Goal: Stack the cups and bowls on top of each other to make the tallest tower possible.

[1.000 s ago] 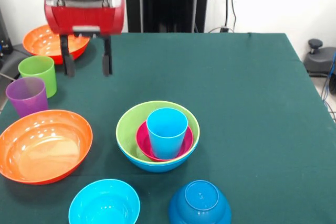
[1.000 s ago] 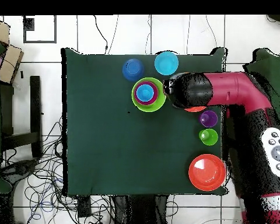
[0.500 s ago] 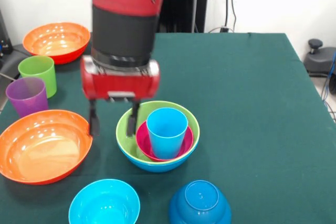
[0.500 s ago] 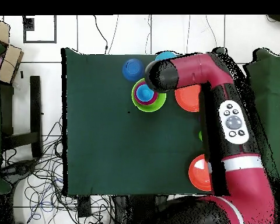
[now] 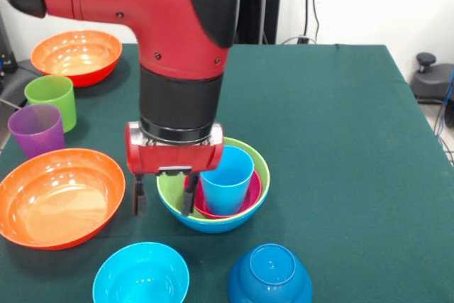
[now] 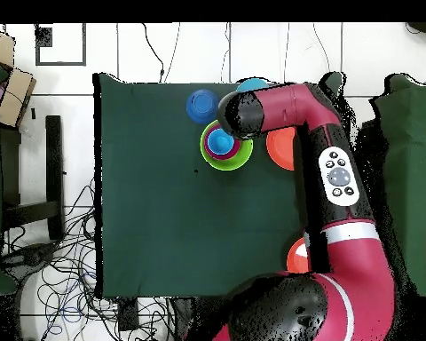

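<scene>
The tower (image 5: 213, 222) stands mid-table: a light blue cup (image 5: 225, 177) in a small magenta bowl (image 5: 246, 194), in a large lime green bowl (image 5: 259, 163), in a large blue bowl. My gripper (image 5: 164, 204) is open and empty, low at the tower's left rim. One finger hangs outside the bowl and the other in front of the magenta bowl. A lime green cup (image 5: 51, 98) and a purple cup (image 5: 35, 129) stand upright at the left edge. In the overhead view the arm covers the gripper beside the tower (image 6: 227, 147).
A large orange bowl (image 5: 58, 195) sits left of the gripper, and another (image 5: 74, 54) at the far left. A small cyan bowl (image 5: 140, 273) and an upturned dark blue bowl (image 5: 269, 274) sit at the near edge. The green table (image 5: 340, 140) stretches to the right.
The arm has moved from higher up, near the closer orange bowl, toward the camera and down to the tower's left rim. The gripper stayed open.
</scene>
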